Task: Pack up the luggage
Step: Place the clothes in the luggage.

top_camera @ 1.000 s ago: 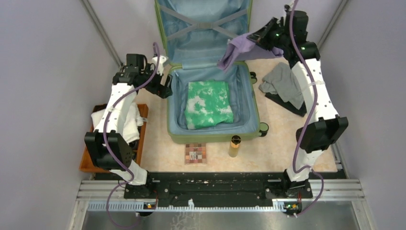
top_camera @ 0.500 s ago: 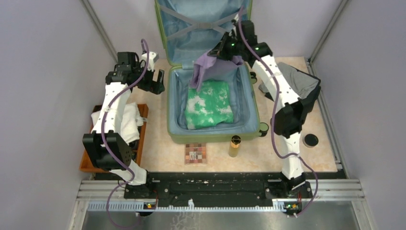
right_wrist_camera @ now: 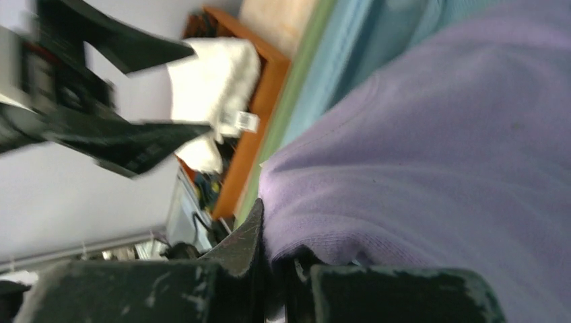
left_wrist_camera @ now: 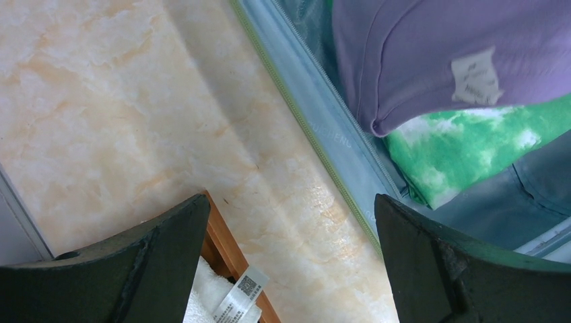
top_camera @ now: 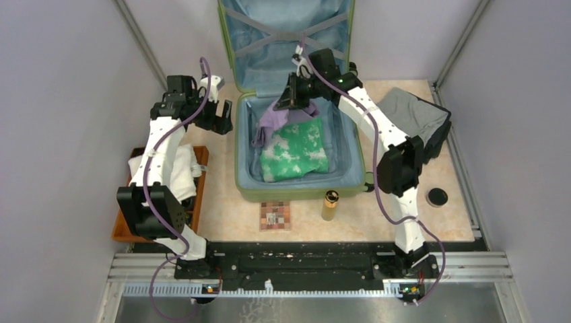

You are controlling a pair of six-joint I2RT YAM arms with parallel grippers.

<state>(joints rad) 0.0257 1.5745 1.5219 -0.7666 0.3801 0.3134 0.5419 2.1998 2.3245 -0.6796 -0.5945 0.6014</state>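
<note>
The light-green luggage [top_camera: 250,192] lies open in the middle, its blue-lined lid [top_camera: 269,60] upright at the back. A folded green-and-white cloth [top_camera: 296,151] lies inside. My right gripper [top_camera: 291,99] is shut on a purple garment [top_camera: 273,121] and holds it over the back left of the luggage, its lower end draped on the green cloth. In the right wrist view the purple garment [right_wrist_camera: 431,148] fills the right of the frame. My left gripper [top_camera: 219,118] is open and empty just left of the luggage rim [left_wrist_camera: 316,141]. The left wrist view shows the purple garment [left_wrist_camera: 444,60].
A wooden tray [top_camera: 124,225] with white towels [top_camera: 178,171] stands at the left. A grey garment [top_camera: 414,114] lies at the right. A brown bottle [top_camera: 330,205], a checkered palette [top_camera: 275,215] and a black round lid [top_camera: 437,196] lie in front.
My right gripper has swung left and down from the right of the lid, bringing the purple garment into the luggage. The left gripper has shifted slightly.
</note>
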